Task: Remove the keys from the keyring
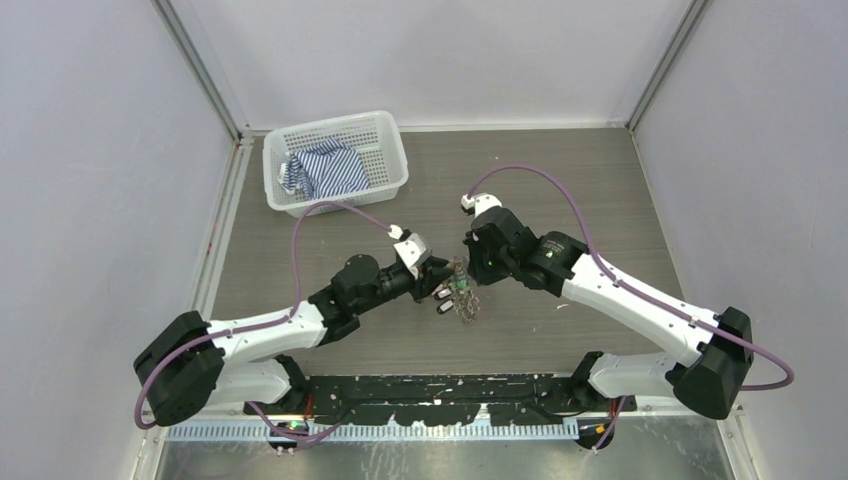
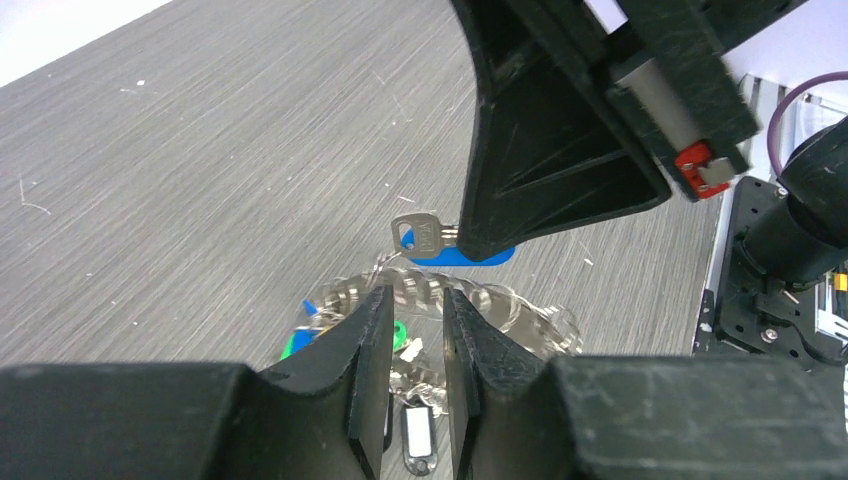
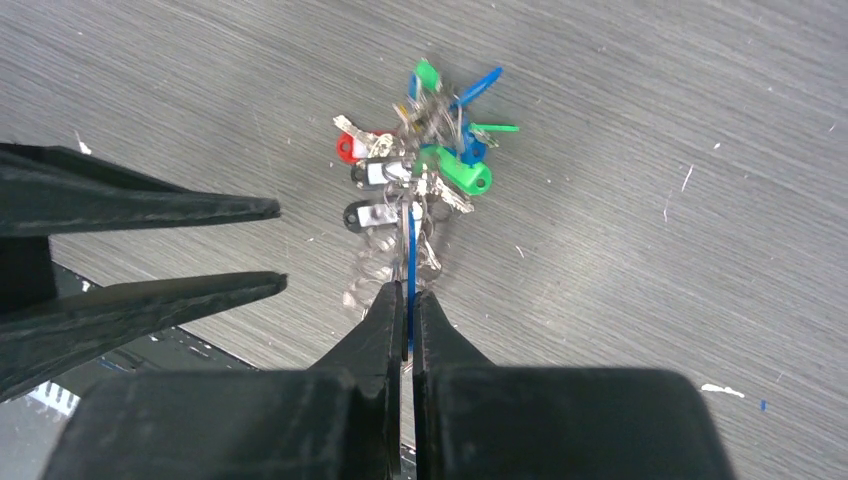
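Note:
The keyring (image 2: pixel 520 310) is a silvery arc fringed with keys (image 3: pixel 420 170) carrying green, blue, red and white tags. It lies bunched between the two arms (image 1: pixel 464 303). My right gripper (image 3: pixel 410 292) is shut on a flat blue tag, seen edge-on between its fingers. In the left wrist view that blue tag (image 2: pixel 470 257) sits under a right finger (image 2: pixel 550 150), with a silver key (image 2: pixel 420 237) sticking out beside it. My left gripper (image 2: pixel 417 295) is part open just beside the ring, nothing between its fingers (image 3: pixel 200 210). I cannot tell whether the bunch rests on the table.
A white mesh basket (image 1: pixel 330 122) with a blue striped cloth (image 1: pixel 322 170) stands at the back left. Grey walls close in the table on three sides. The arms' base rail (image 1: pixel 440 390) runs along the near edge.

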### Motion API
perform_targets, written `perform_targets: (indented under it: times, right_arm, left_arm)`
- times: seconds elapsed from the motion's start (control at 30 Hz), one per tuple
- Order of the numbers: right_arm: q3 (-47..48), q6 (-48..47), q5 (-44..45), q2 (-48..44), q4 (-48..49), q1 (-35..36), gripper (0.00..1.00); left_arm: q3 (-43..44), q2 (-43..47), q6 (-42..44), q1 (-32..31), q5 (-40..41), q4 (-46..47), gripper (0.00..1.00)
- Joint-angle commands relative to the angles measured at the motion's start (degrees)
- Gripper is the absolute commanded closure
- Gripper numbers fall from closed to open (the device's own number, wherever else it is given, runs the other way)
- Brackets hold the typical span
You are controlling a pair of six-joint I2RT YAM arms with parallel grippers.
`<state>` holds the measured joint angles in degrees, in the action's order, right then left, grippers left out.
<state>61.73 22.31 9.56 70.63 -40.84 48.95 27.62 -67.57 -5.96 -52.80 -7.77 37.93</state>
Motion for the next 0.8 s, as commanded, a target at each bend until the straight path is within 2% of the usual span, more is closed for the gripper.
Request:
perform_targets:
  times: [0.0, 0.2, 0.37, 0.57, 0.77]
  right_arm:
    - [4.0, -2.2, 2.8, -2.9, 1.2, 1.7, 0.99]
    - [4.3, -3.9, 4.0, -4.7, 2.0, 2.9, 0.99]
    - [5.4, -5.3, 3.9, -5.3, 1.6, 3.3, 0.99]
    - [5.9, -6.1, 2.7, -6.0, 2.1, 4.5, 0.99]
    - [6.7, -6.1, 3.0, -5.8, 1.7, 5.6, 0.99]
  left_arm:
    - [4.4, 0.0, 2.4, 1.0, -1.1, -5.1, 0.74]
    - [4.9, 0.0, 3.8, 1.0, -0.7, -5.5, 0.75]
    - [3.6, 0.6, 4.7, 1.0, -3.1, -3.5, 0.79]
    - [0.6, -0.6, 5.2, 1.0, -2.6, 2.4, 0.72]
    - [-1.0, -4.4, 4.7, 1.0, -1.3, 11.0, 0.7]
